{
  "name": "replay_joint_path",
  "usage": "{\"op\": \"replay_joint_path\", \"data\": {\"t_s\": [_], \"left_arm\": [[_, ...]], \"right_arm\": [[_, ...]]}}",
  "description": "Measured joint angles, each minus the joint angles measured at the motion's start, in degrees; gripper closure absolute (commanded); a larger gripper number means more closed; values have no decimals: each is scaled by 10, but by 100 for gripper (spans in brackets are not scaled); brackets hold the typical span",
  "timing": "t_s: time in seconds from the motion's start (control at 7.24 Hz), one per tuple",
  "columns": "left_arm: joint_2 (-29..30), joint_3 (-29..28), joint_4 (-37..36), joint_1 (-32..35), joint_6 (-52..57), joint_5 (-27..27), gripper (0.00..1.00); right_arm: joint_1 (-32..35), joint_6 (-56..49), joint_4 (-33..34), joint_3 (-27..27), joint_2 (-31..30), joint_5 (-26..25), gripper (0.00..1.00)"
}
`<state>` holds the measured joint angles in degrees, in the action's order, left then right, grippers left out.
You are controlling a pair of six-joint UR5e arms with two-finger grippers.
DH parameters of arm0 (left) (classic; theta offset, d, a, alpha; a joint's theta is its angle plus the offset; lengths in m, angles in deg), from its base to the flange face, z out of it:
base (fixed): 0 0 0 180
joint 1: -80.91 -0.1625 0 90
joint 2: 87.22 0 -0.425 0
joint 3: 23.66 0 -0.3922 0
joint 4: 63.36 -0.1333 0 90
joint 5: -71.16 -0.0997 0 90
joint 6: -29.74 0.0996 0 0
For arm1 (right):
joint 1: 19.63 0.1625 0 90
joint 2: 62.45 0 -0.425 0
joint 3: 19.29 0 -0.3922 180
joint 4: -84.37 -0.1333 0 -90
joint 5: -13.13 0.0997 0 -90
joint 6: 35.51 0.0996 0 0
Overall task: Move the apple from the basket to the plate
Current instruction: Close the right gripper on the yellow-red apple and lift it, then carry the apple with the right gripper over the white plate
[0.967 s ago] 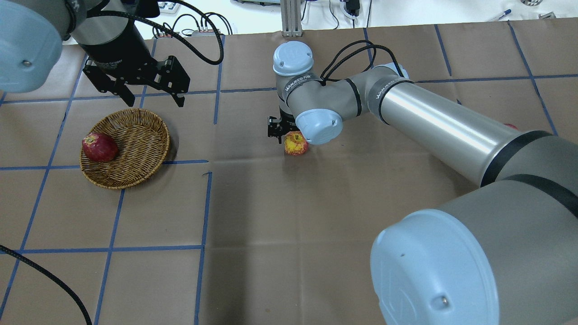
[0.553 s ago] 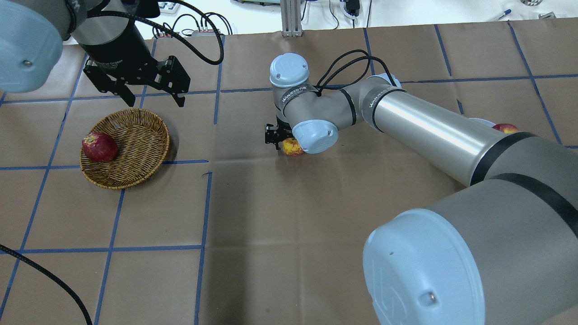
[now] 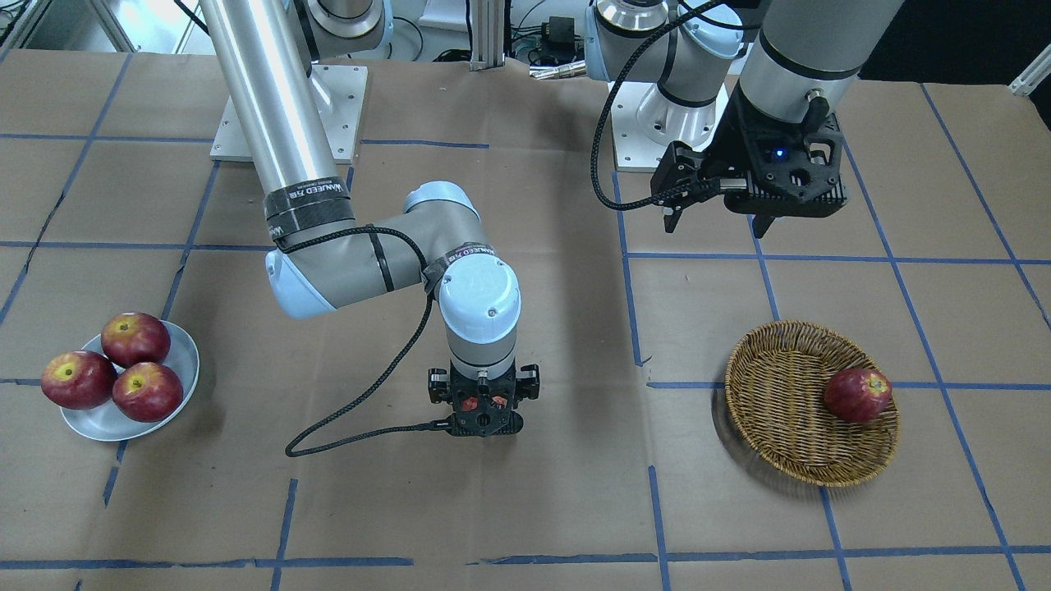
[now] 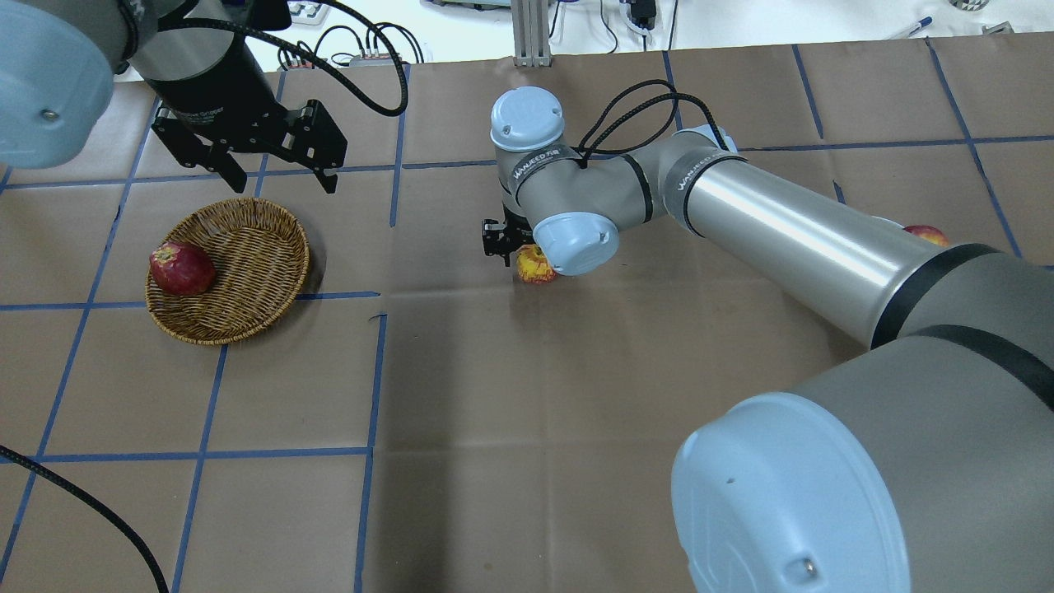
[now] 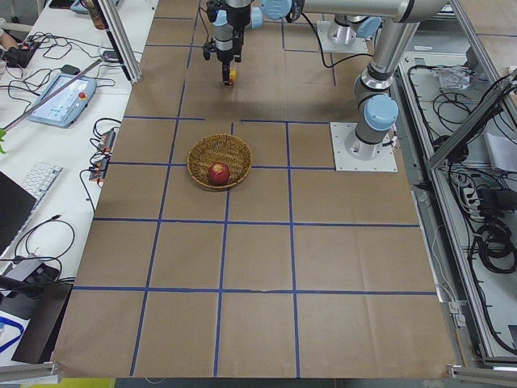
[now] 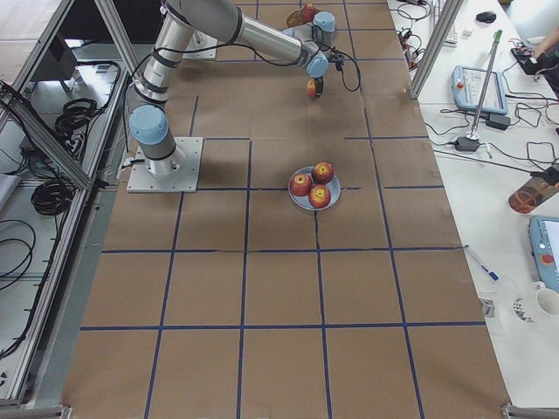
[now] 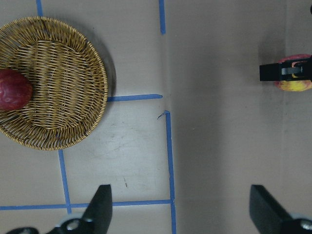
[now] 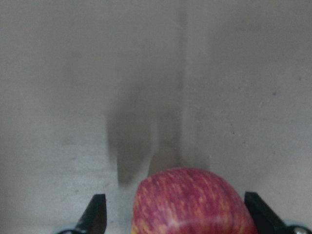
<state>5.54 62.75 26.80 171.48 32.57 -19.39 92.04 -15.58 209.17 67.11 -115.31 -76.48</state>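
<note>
The pinkish-red, yellow-streaked apple (image 4: 533, 268) sits on the brown table paper at mid-table, outside the basket. My right gripper (image 4: 525, 257) points straight down over it. In the right wrist view the apple (image 8: 190, 204) lies between the spread fingers (image 8: 95, 214), with a gap on the left side. The wicker basket (image 4: 247, 247) at the left holds one dark red apple (image 4: 181, 268). My left gripper (image 4: 284, 185) hangs open and empty above the basket's far edge. The pale plate (image 3: 98, 423) carries three dark red apples.
In the overhead view my right arm's long upper link (image 4: 790, 239) crosses the table's right half and hides most of the plate. Blue tape lines (image 4: 370, 379) divide the paper into squares.
My right wrist has stayed nearly still over the apple. The apple has stayed in place. The left arm has not moved.
</note>
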Motion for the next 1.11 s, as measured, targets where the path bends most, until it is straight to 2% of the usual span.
{"op": "replay_joint_path", "data": {"t_s": [0.14, 0.28, 0.69, 1.11], "left_arm": [[2, 0, -2, 0, -2, -1, 1], [2, 0, -2, 0, -4, -2, 1], [0, 0, 4, 0, -3, -5, 1], [0, 0, 5, 0, -3, -6, 1]], "right_arm": [[0, 0, -1, 0, 0, -1, 53], [0, -1, -1, -1, -1, -2, 58], [-8, -3, -26, -12, -27, -2, 57], [-77, -61, -122, -5, -113, -1, 57]]}}
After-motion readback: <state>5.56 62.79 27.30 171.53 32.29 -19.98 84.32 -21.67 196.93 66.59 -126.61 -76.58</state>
